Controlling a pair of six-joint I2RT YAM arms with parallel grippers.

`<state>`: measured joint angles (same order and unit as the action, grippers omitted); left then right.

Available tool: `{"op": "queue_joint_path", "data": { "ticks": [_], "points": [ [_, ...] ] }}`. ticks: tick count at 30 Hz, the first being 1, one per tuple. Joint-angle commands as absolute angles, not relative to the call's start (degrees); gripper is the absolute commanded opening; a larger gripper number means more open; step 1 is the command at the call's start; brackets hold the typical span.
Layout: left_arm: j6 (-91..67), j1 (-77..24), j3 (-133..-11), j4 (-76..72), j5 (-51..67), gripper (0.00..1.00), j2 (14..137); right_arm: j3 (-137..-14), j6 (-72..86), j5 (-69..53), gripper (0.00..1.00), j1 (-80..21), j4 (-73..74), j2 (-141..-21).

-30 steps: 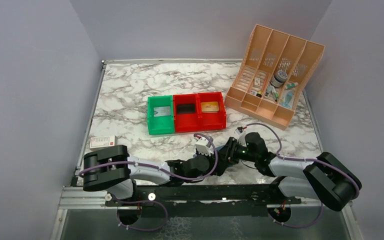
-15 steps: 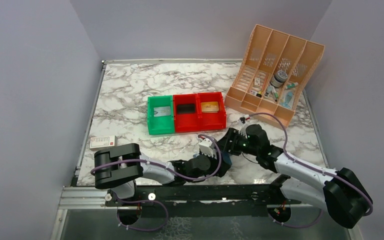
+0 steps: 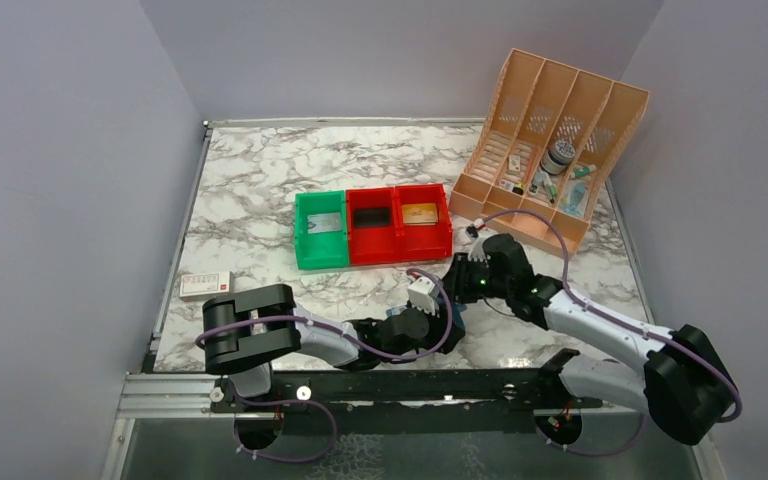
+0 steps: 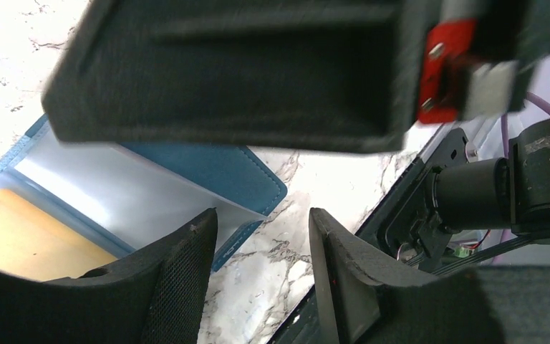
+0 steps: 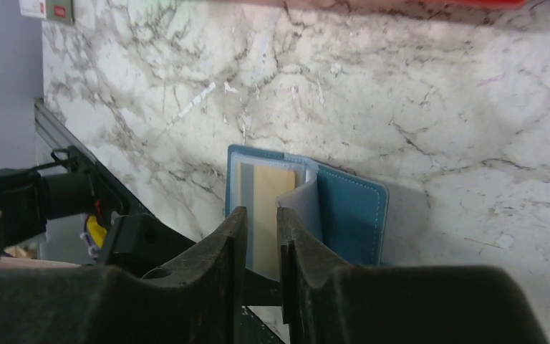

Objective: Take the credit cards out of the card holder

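A tan credit card (image 5: 272, 186) sat in your open card holder (image 5: 351, 208); the right gripper (image 5: 263, 215) hung narrow, the left gripper (image 4: 263, 215) wider, both empty. The next move called for pinching that card's edge.

light: bright, even | shadows: soft | left wrist foreground: blurred

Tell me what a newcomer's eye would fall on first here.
A tall peach plastic slotted file organizer stands at the far right of the white marble table, and a row of one green and two red plastic bins sits mid-table. Near the front edge lies an open small blue wallet showing a tan-gold card.
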<state>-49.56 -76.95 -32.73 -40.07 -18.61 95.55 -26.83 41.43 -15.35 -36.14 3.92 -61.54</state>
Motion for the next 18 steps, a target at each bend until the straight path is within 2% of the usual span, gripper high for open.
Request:
{"op": "queue_joint_path", "data": {
  "ticks": [1, 4, 10, 13, 18],
  "points": [
    [-48.8, -76.8, -33.2, -41.7, -17.1, 0.52, 95.7, -28.1, 36.5, -23.6, 0.21, -36.1, 4.2, -66.5],
    [-48.9, -76.8, -33.3, -41.8, -16.1, 0.51, 95.8, -28.8, 35.1, -23.2, 0.19, -36.1, 5.3, -70.3],
    [-48.9, -76.2, -31.9, -38.7, -14.2, 0.52, 91.6, -27.6, 34.0, -9.3, 0.17, -36.1, 7.9, -73.7],
    [-49.9, -74.3, -31.2, -31.4, -14.2, 0.57, 87.2, -26.4, 33.8, -8.8, 0.18, -36.1, 7.9, -74.3],
    [-50.3, -73.3, -29.9, -23.9, -15.2, 0.59, 82.3, -23.7, 35.5, -11.5, 0.21, -36.1, 5.1, -72.5]
  ]
}}
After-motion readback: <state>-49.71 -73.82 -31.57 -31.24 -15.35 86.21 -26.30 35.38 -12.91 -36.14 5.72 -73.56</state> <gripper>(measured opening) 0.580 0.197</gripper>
